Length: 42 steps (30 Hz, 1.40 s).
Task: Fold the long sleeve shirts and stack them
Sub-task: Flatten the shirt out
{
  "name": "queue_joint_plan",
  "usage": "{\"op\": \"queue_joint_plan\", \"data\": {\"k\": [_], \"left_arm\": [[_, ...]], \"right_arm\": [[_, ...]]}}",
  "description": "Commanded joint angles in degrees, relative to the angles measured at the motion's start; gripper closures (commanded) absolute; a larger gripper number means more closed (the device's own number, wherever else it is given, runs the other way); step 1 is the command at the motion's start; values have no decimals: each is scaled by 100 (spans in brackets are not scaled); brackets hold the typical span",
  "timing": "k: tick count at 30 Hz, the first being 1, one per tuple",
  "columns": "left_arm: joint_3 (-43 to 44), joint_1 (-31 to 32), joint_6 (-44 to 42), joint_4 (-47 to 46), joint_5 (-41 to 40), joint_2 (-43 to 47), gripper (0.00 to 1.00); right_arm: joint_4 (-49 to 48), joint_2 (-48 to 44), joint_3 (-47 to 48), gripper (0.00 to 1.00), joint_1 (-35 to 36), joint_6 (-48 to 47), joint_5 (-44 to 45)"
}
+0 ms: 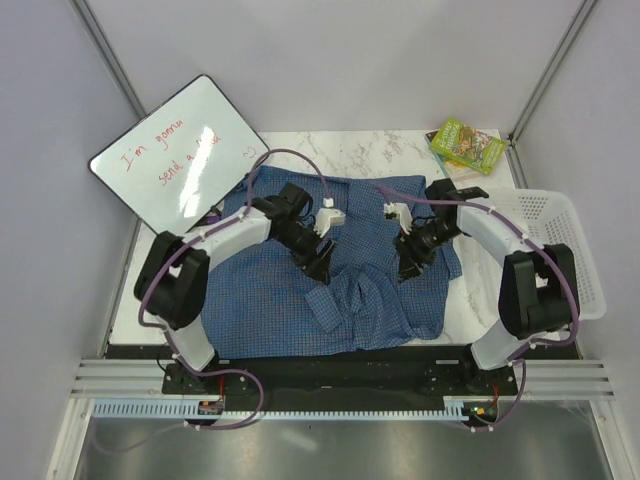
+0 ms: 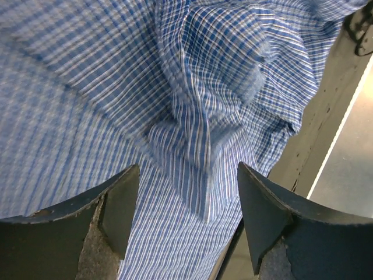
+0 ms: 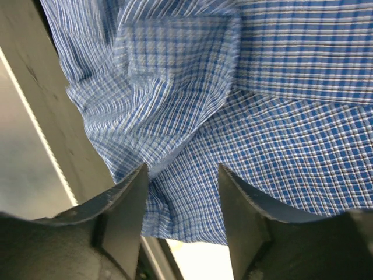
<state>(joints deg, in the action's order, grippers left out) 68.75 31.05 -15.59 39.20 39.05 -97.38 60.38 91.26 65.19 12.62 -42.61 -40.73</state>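
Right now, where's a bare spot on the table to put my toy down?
Bare table shows at the far edge, between the whiteboard and the book, and beside the basket, right of the shirt. The middle is crowded: left gripper and right gripper over it.

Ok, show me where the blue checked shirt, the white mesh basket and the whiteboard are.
blue checked shirt [image 1: 265, 305]: top external view, flat cloth of its body.
white mesh basket [image 1: 548, 207]: top external view, mesh by its far rim.
whiteboard [image 1: 180, 155]: top external view, middle of its white face.
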Motion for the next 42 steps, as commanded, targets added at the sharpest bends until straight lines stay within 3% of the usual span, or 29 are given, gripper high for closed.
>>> {"op": "queue_joint_plan", "data": {"k": [1,3,4,7,13,16,21,24,25,27,31,37,42], "left_arm": [[402,506,435,-273,-11,-474,34],[455,709,233,-98,76,-483,54],[455,910,-29,25,51,-422,76],[105,1332,-713,334,-150,235,94],[-1231,2061,-2312,675,-924,1757,98],[-1846,2588,-2903,773,-1249,2196,98],[-2532,3135,-2924,161,-1960,2426,93],[-2604,3118,-2748,35,-2147,2513,72],[-2534,2944,-2651,35,-1973,2627,55],[-2428,2488,-2284,35,-1630,3040,31],[-2314,1757,-1676,79,-1128,3436,28],[-2191,290,-1078,9,-872,3288,30],[-2155,112,-875,-333,-1013,3015,29]], "right_arm": [[-333,321,555,43,-277,806,-716],[-500,445,626,44,-409,1121,-656],[-753,462,661,44,-444,1245,-473],[-1019,690,801,45,-497,1650,-216],[-2019,858,618,46,-410,2923,30],[-2214,919,583,47,-296,3004,390],[-2005,1025,574,48,-216,2952,654],[-1977,929,347,48,-6,2610,663],[-2047,780,250,48,73,2513,767],[-2222,613,-5,47,372,2102,865],[-2478,383,-103,45,1003,1607,1251],[-2295,769,152,47,1295,1597,1665],[-2215,524,-268,45,1269,2133,1585]]}}
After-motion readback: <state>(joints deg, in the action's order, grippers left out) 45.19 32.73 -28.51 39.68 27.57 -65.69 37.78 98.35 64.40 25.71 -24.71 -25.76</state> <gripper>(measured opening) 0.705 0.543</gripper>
